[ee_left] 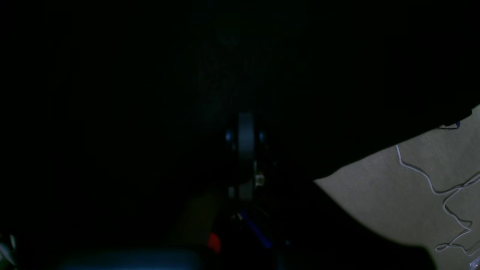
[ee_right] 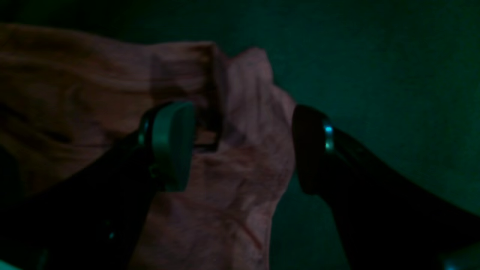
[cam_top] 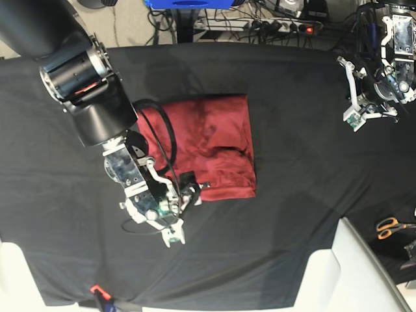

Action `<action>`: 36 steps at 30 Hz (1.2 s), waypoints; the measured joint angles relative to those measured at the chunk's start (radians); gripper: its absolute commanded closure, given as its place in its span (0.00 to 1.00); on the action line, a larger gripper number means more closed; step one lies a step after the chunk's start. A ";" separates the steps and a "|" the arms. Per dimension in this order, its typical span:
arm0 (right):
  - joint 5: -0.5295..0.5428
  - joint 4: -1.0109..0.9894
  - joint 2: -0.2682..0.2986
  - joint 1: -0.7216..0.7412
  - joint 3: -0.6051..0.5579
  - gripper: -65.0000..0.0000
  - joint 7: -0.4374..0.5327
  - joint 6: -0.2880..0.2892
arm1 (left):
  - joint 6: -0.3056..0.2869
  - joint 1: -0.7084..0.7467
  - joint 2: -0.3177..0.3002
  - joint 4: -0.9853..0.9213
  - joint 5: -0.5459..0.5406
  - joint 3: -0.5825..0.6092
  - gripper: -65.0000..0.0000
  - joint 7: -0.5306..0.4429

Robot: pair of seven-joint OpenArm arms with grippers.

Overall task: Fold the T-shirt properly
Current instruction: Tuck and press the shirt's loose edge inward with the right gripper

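Two dark fingers of the right gripper fill the foreground of the right wrist view, standing apart with a bunched edge of the T-shirt between them; the right-hand pad lies just beside the cloth, and whether the fabric is actually pinched cannot be told. In the base view the right gripper is seen at the near-left corner of the T-shirt, with the arm lying over the garment's left edge.

The T-shirt is shown folded into a compact, roughly rectangular maroon block on the black cloth of the desk, somewhat left of centre. Its long axis is taken to run from the far side of the desk toward the near side, the far edge being straight and the near edge rumpled. Neck and sleeves cannot be made out, so which end points where cannot be told.

The left gripper is held well apart from the garment, above the far right of the desk. Its fingers are seen dimly in the left wrist view, closed together on nothing. Orange-handled scissors lie at the right edge.
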 measured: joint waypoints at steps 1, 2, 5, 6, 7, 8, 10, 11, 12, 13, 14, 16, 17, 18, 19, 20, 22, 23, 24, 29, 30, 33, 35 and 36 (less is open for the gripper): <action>-0.004 -0.015 0.001 0.000 0.000 0.42 0.008 0.000 | 0.000 0.002 0.000 0.000 0.000 0.000 1.00 0.000; -0.003 -0.026 0.002 -0.001 0.000 0.42 0.019 0.000 | 0.000 0.003 0.000 0.000 0.000 0.000 1.00 0.000; -0.003 -0.031 0.002 -0.005 0.000 0.42 0.030 0.000 | 0.000 0.004 0.000 -0.001 0.000 0.000 1.00 0.000; -0.003 -0.031 0.002 -0.004 0.000 0.42 0.034 0.000 | 0.000 0.004 0.000 -0.001 0.000 0.000 1.00 0.000; -0.004 -0.031 0.002 -0.003 0.000 0.42 0.033 0.000 | 0.000 0.004 0.000 -0.001 0.000 0.000 1.00 0.000; -0.004 -0.031 0.002 -0.002 0.000 0.42 0.034 0.000 | 0.000 0.004 0.000 -0.001 0.000 0.000 1.00 0.000; -0.003 -0.031 0.002 -0.001 0.000 0.42 0.033 0.000 | 0.000 0.004 0.000 -0.001 0.000 0.000 1.00 0.000; -0.004 -0.031 0.002 0.000 0.000 0.42 0.033 0.000 | 0.000 0.004 0.000 -0.001 0.000 0.000 1.00 0.000; -0.004 -0.031 0.003 0.003 0.000 0.42 0.033 0.000 | 0.000 0.004 0.000 -0.001 0.000 0.000 1.00 0.000; -0.004 -0.031 0.005 0.005 0.000 0.42 0.034 0.000 | 0.000 0.005 0.000 -0.001 0.000 0.000 1.00 0.000; -0.004 -0.031 0.005 0.008 0.000 0.42 0.037 0.000 | 0.000 0.005 0.000 -0.001 0.000 0.000 1.00 0.000; -0.004 -0.031 0.006 0.011 0.000 0.46 0.037 0.000 | 0.000 0.005 0.000 -0.001 0.000 0.000 1.00 0.000; -0.003 -0.031 0.005 0.011 0.000 0.51 0.037 0.000 | 0.000 0.004 0.000 -0.001 0.000 0.000 1.00 0.000; -0.003 -0.031 0.005 0.011 0.000 0.57 0.037 0.000 | 0.000 0.004 0.000 -0.001 0.000 0.000 1.00 0.000; -0.003 -0.031 0.005 0.011 0.000 0.64 0.037 0.000 | 0.000 0.005 0.000 -0.001 0.000 0.000 1.00 0.000; -0.003 -0.031 0.005 0.012 0.000 0.72 0.037 0.000 | 0.000 0.005 0.000 -0.001 0.000 0.000 1.00 0.000; 0.000 -0.048 0.005 0.022 0.000 0.86 0.037 0.000 | 0.000 0.005 0.000 -0.001 0.000 0.000 1.00 0.000; -0.001 -0.054 0.005 0.026 0.000 0.91 0.037 0.000 | 0.000 0.005 0.000 -0.001 0.000 0.000 1.00 0.000; -0.002 -0.062 0.005 0.029 0.000 0.94 0.038 0.000 | 0.000 0.004 0.000 -0.001 0.000 0.000 1.00 0.000; -0.002 -0.063 0.005 0.031 0.000 0.96 0.037 0.000 | 0.000 0.001 0.000 -0.023 -0.001 0.000 1.00 0.000; -0.002 -0.063 0.006 0.031 0.000 0.96 0.040 0.000 | 0.000 -0.001 0.000 -0.035 0.002 0.000 1.00 0.000; -0.003 -0.063 0.005 0.031 0.000 0.96 0.068 0.000 | 0.000 0.000 0.000 -0.050 0.003 0.000 1.00 0.000; -0.003 -0.080 0.005 0.034 0.000 0.96 0.075 0.000 | 0.000 -0.001 0.000 -0.050 -0.004 0.000 1.00 0.000; -0.003 -0.093 0.005 0.038 0.000 0.97 0.080 0.000 | 0.000 -0.001 0.000 -0.050 -0.004 0.000 1.00 0.000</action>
